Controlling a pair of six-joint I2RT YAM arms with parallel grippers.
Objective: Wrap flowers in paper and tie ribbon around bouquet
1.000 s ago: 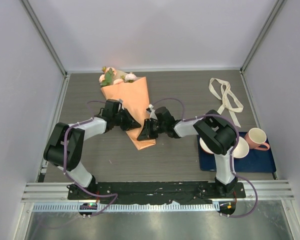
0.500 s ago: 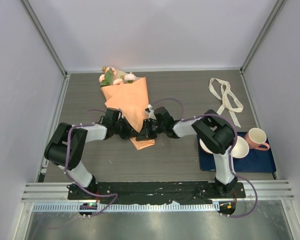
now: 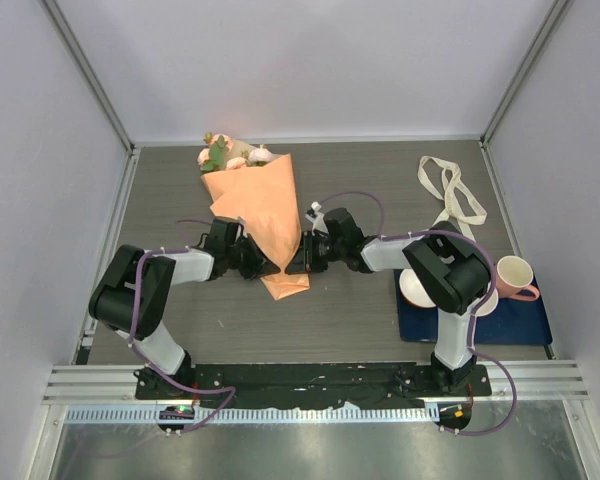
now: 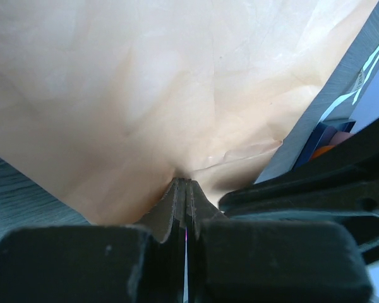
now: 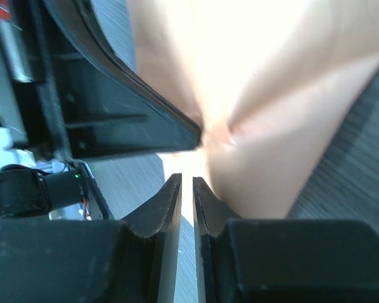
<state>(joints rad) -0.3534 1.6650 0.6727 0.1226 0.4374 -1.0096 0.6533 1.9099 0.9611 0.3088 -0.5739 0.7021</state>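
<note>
The paper [image 3: 263, 205] is the biggest thing to manage. It lies rolled into a loose cone in the middle of the table [image 3: 360, 310], with its wide mouth toward the far wall and its narrow tail toward the arms. It looks light, thin and easily creased. It probably springs open if released, so it is best held at the overlapping edge low on the cone, where a pinch catches both layers.

The ribbon [image 3: 450, 190] lies in slack loops well apart, at the far right. It is limp and flat, and best lifted by one trailing end.

The flowers [image 3: 230, 156] poke out of the cone's wide end. Their blooms are soft and crushable, so any grip belongs on the wrapped stems, never the heads.

The left gripper [image 4: 185, 184] sits at the cone's lower left edge, its jaws pressed together on a puckered fold of paper. The right gripper [image 5: 187, 183] faces it from the other side, its jaws only a sliver apart. They appear to hold nothing, though glare washes out that view. The paper lies just beyond its fingertips.
</note>
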